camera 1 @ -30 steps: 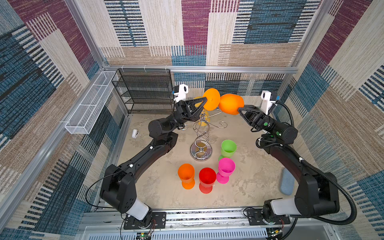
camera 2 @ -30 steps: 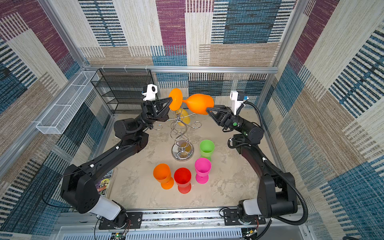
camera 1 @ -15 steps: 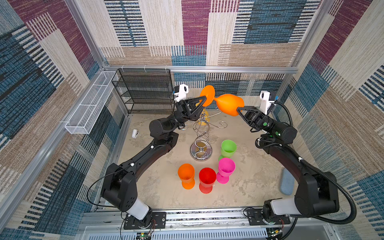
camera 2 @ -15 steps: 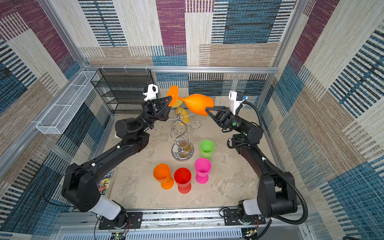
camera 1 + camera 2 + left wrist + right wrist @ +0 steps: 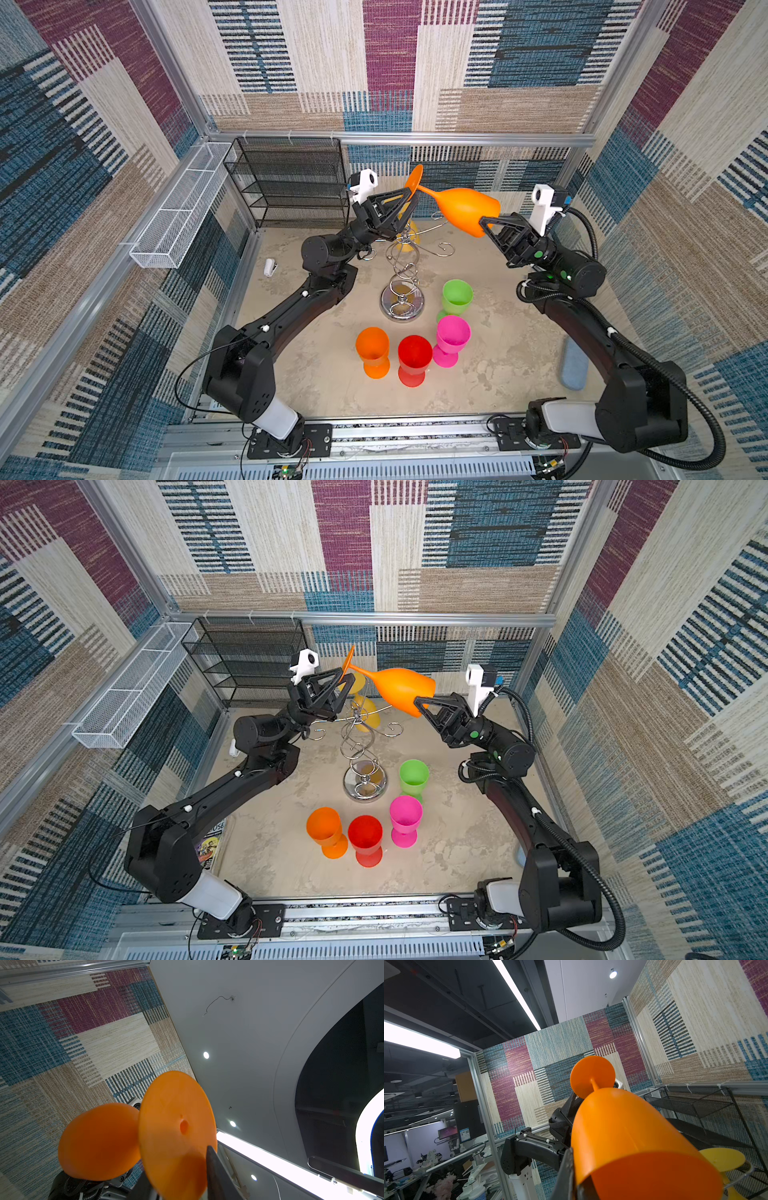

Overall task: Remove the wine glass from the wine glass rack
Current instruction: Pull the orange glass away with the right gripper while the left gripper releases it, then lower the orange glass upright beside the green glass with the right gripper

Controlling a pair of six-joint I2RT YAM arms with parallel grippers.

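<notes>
Here, at the far left, a white mesh basket (image 5: 174, 216) is fixed along the wall, with a black mesh shelf (image 5: 291, 183) beside it at the back. Next, your left gripper (image 5: 412, 198) is raised above the table. Its jaws stand parted around the lower edge of the wine glass's round foot (image 5: 414, 178), and you cannot tell from these views whether they touch it. The orange wine glass (image 5: 465, 205) lies sideways in the air, foot to the left and bowl to the right. It is clear of the wine glass rack (image 5: 402, 307) and above it. The chrome rack stands on the table below, and a yellow glass (image 5: 409, 241) hangs from one of its arms. In front of the rack stand four cups: orange (image 5: 372, 345), red (image 5: 414, 353), pink (image 5: 452, 332) and green (image 5: 457, 293). On the right, your right gripper (image 5: 484, 222) is clamped tight on the rim of the bowl.
</notes>
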